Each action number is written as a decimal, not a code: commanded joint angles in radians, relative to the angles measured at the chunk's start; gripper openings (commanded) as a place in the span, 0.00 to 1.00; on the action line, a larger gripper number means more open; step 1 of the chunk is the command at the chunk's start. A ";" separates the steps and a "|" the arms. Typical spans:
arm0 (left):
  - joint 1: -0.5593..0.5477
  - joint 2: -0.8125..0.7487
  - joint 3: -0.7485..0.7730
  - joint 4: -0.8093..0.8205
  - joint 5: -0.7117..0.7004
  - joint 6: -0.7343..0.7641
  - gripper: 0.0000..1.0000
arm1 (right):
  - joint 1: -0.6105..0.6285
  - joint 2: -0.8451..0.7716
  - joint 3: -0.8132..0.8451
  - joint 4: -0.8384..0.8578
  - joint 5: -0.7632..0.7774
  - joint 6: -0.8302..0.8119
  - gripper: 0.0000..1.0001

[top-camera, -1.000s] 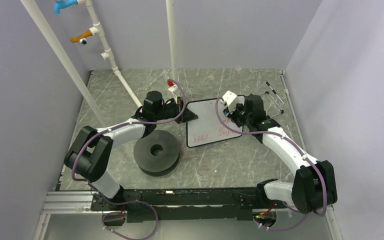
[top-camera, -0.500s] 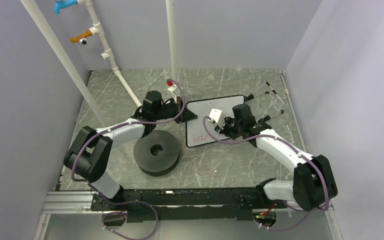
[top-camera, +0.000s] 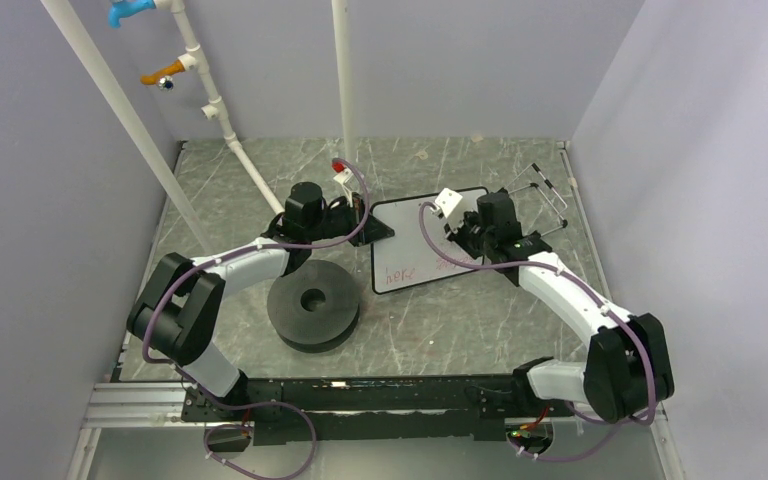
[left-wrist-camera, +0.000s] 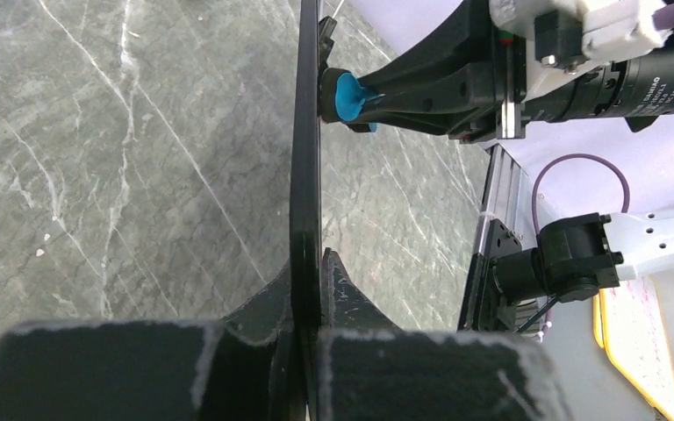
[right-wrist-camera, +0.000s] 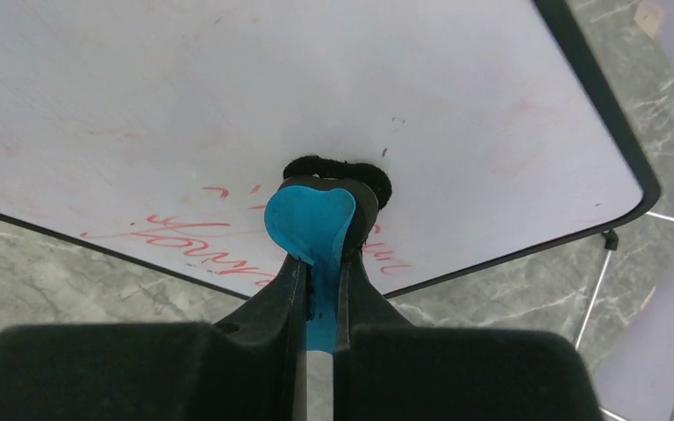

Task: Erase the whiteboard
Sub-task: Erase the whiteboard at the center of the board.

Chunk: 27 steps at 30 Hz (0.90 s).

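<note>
Flat white rectangular whiteboard (top-camera: 408, 240) with thin black edge, clamped by its rim inside the left gripper (left-wrist-camera: 307, 282), jaws clenched on it. Small blue-and-black eraser block (right-wrist-camera: 309, 215) grasped tight in the right gripper (right-wrist-camera: 319, 263), pressed on the white face just ahead of the jaws. Red handwriting beside and below these jaws.

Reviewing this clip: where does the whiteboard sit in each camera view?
Top external: the whiteboard at centre, between the two arms.
Left wrist: edge-on, a thin dark vertical line clamped by the left gripper.
Right wrist: its white face fills the upper frame.
Shared landmark: the right gripper pressing the blue eraser on the board.
</note>
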 commanded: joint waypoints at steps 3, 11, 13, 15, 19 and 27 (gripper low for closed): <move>-0.010 -0.058 0.020 0.136 0.070 -0.027 0.00 | 0.021 -0.023 0.002 -0.019 -0.098 -0.055 0.00; -0.012 -0.056 0.023 0.137 0.071 -0.030 0.00 | 0.103 0.025 0.004 -0.157 -0.149 -0.178 0.00; -0.010 -0.054 0.022 0.138 0.073 -0.031 0.00 | 0.098 0.028 0.006 -0.116 -0.102 -0.132 0.00; -0.011 -0.054 0.021 0.143 0.075 -0.034 0.00 | 0.073 0.025 0.011 -0.040 -0.043 -0.063 0.00; -0.011 -0.051 0.016 0.146 0.076 -0.036 0.00 | -0.003 -0.008 0.016 0.075 0.049 0.053 0.00; -0.012 -0.045 0.028 0.141 0.078 -0.037 0.00 | 0.020 -0.002 -0.001 -0.078 -0.168 -0.079 0.00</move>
